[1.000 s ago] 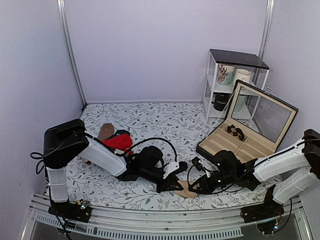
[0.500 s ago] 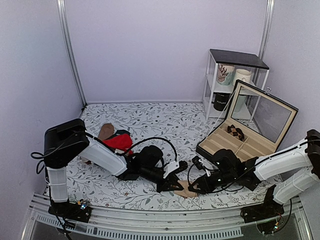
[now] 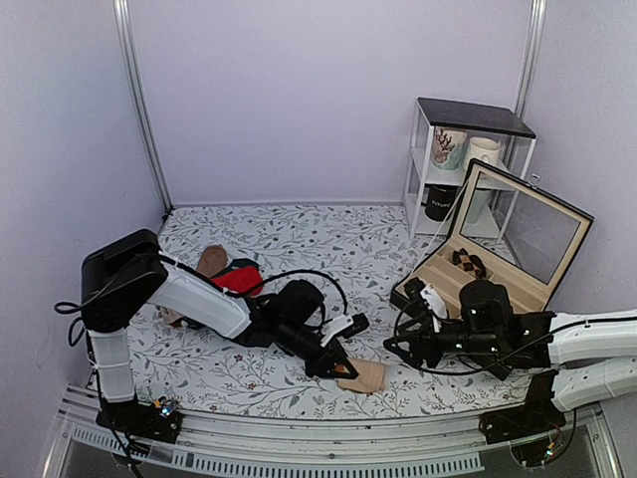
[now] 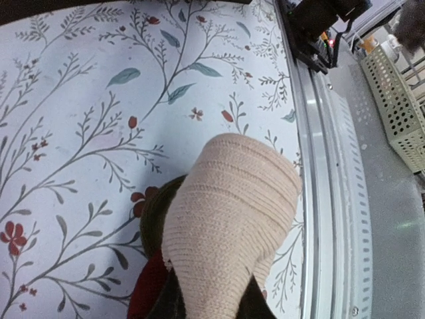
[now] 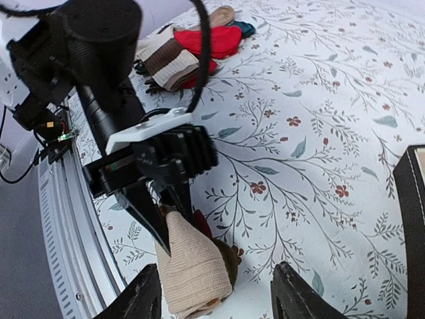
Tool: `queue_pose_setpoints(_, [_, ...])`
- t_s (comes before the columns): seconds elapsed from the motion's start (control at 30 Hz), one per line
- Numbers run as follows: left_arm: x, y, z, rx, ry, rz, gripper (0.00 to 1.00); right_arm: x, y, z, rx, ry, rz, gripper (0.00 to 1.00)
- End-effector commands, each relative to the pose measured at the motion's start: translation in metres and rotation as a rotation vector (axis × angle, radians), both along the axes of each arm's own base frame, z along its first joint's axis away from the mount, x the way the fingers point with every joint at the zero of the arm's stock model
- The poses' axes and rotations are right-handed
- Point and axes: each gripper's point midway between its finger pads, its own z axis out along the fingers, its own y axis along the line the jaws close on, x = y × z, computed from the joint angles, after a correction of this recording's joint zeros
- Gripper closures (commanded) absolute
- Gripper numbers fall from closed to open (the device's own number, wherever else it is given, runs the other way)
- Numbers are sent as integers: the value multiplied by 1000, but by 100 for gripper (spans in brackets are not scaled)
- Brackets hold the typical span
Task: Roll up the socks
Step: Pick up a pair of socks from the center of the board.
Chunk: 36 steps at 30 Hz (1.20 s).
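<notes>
My left gripper [image 3: 333,363] is clenched on the socks [image 3: 360,375]. They are rolled into 1 tan bundle that sticks out past its fingertips, resting on the counter [image 4: 80,133] close to the front rail. A bit of dark olive and maroon shows under the bundle on the side nearest that gripper.

My right gripper [image 3: 400,346] is released, its 2 jaws spread and grasping nothing. The bundle lies just ahead of its fingertips, apart from them.

I judge the roll nearly done, with the cuff left to fold over. To do that well, I would hold the left pinch firm near the bundle's base and bring the right gripper in low from the open end. It should catch only the outer layer and pull away from the rail so nothing slides off.
</notes>
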Motion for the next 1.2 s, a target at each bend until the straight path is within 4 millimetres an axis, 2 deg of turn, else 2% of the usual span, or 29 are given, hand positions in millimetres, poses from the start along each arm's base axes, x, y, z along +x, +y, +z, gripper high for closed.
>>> queue_pose_setpoints(0.0, [-2,38,-20,192,158,68,100,-13,9,8,-13,-158,112,43])
queue_pose_setpoints(0.2, [2,40,-8,214,186,67,100,-29,25,6,-59,-233,238,42])
queue_pose_setpoints(0.4, [-3,39,0,212,224,28,100,-33,42,1,-98,-262,324,40])
queue_pose_setpoints(0.5, [-4,39,2,212,231,24,100,-32,50,-11,-146,-255,336,39])
queue_pose_setpoints(0.63, [3,43,10,203,152,42,100,-11,52,-15,-195,-243,230,39])
queue_pose_setpoints(0.8, [8,44,42,106,157,15,100,-12,55,10,-113,-221,201,33])
queue_pose_setpoints(1.0, [16,37,100,-24,143,2,100,-10,55,39,-73,-181,171,26])
queue_pose_setpoints(1.17, [21,40,123,-47,92,-8,100,-6,50,68,-36,-153,133,22])
